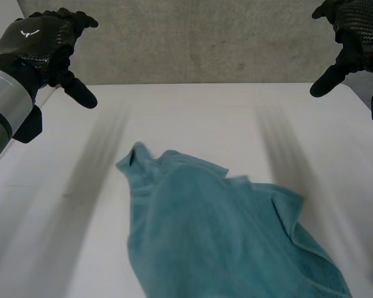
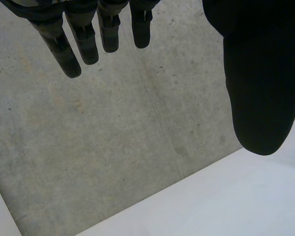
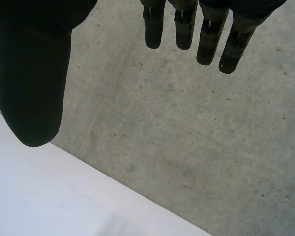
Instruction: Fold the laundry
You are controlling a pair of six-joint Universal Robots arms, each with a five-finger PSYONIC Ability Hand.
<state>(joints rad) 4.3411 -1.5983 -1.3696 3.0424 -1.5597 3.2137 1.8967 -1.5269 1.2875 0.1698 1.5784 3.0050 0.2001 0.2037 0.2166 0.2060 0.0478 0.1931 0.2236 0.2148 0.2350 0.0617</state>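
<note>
A teal towel (image 1: 217, 239) lies crumpled on the white table (image 1: 193, 112), from the middle toward the near right, with one rumpled corner raised at its far left end. My left hand (image 1: 40, 40) hovers high over the table's far left corner, well clear of the towel, open and empty. In the left wrist view its fingers (image 2: 83, 34) are straight and the thumb (image 2: 258, 83) stands apart. My right hand (image 1: 354, 28) hovers over the far right corner, also open and empty, with straight fingers (image 3: 209, 37) and the thumb (image 3: 34, 78) spread wide.
A grey concrete wall (image 1: 199, 43) rises right behind the table's far edge (image 2: 196, 172). Bare white tabletop lies left of the towel and between the towel and the wall.
</note>
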